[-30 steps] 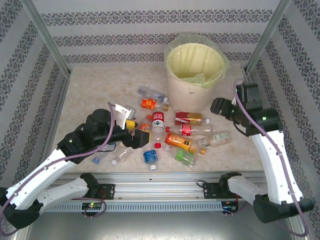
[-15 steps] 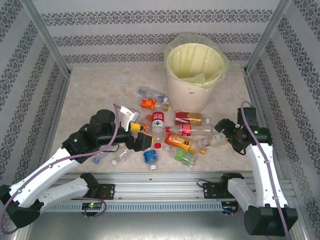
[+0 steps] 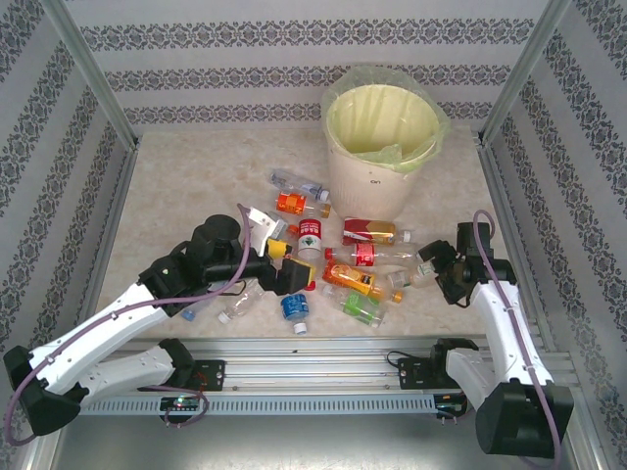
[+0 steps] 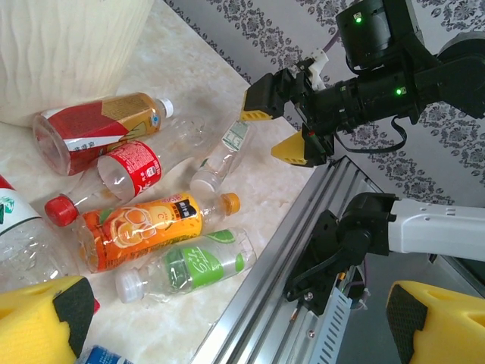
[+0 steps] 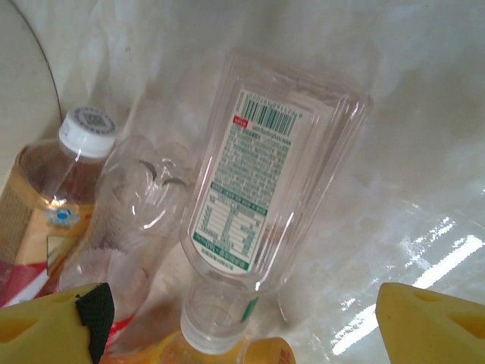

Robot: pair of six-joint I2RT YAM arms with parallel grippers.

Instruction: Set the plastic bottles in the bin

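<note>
bin (image 3: 364, 186) cream | liner (image 3: 382, 122) yellow-green | bottles (image 4: 144, 227) red, orange, green labels | walls (image 3: 245, 59) grey damask stripes

A pale, marbled counter (image 3: 186, 186) stretches back to walls (image 3: 294, 39) papered in grey and white stripes with dark damask bands. Two aluminium posts (image 3: 93, 73) rise at the back corners, one on each side. Along the counter's near edge runs a ribbed aluminium rail (image 3: 313, 364). The stone-like top gleams in places.
</note>
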